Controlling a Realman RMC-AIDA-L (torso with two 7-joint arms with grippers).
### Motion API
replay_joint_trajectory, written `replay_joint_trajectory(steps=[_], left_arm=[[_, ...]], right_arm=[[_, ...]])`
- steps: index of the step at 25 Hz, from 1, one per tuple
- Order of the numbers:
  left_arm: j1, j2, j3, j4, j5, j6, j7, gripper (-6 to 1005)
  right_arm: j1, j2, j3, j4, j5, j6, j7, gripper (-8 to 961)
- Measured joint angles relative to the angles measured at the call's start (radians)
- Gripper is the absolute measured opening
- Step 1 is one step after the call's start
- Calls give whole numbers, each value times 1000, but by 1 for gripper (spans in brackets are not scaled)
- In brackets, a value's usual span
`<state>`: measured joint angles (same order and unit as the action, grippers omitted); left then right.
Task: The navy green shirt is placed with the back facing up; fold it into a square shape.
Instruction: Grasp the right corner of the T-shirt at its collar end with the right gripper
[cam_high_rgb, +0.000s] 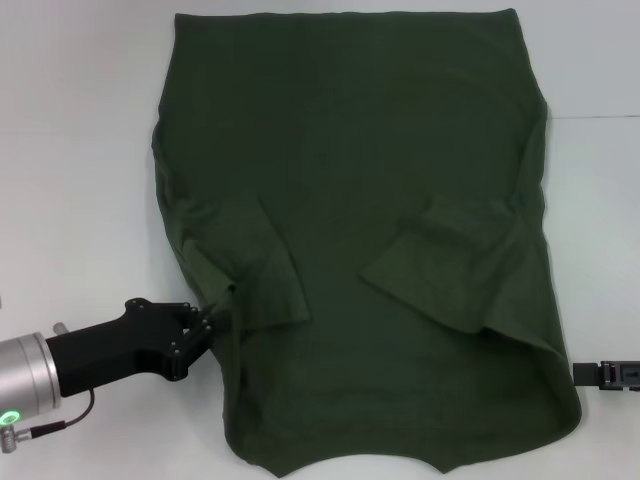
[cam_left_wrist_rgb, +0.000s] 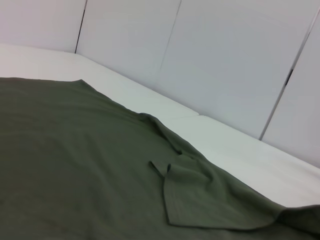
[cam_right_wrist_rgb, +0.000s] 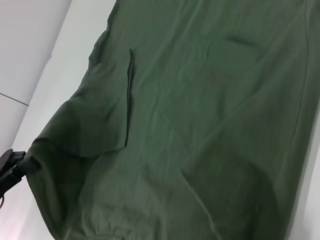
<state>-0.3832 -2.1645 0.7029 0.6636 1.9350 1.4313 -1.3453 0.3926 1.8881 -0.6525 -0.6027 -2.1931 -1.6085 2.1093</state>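
The navy green shirt (cam_high_rgb: 350, 200) lies spread on the white counter (cam_high_rgb: 70, 180), both sleeves folded inward; the left tool (cam_high_rgb: 205, 322) pinches its left edge by the sleeve, and a thin grip could slip; the right tool (cam_high_rgb: 585, 374), state untellable, sits at the right hem.

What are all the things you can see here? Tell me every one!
navy green shirt: one, very dark olive green, spread flat over the middle of the table, both short sleeves folded in over its body.
table: one, white, under the shirt and showing on both sides of it.
wall panels: several, pale grey-white, behind the table in the left wrist view.
left end effector: one, black on a silver arm, at the shirt's left edge by the folded sleeve.
right end effector: one, black, only its tip showing at the right edge of the head view, beside the shirt's near right corner.
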Motion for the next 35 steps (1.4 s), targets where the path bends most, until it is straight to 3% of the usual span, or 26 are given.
replay_joint_trajectory(steps=[18, 35], left_arm=[[0, 2, -4, 1, -5, -14, 6, 47], [-3, 2, -3, -3, -5, -26, 9, 48]], right_arm=[[40, 26, -6, 23, -50, 32, 7, 919], [38, 25, -1, 28, -62, 59, 26, 917]])
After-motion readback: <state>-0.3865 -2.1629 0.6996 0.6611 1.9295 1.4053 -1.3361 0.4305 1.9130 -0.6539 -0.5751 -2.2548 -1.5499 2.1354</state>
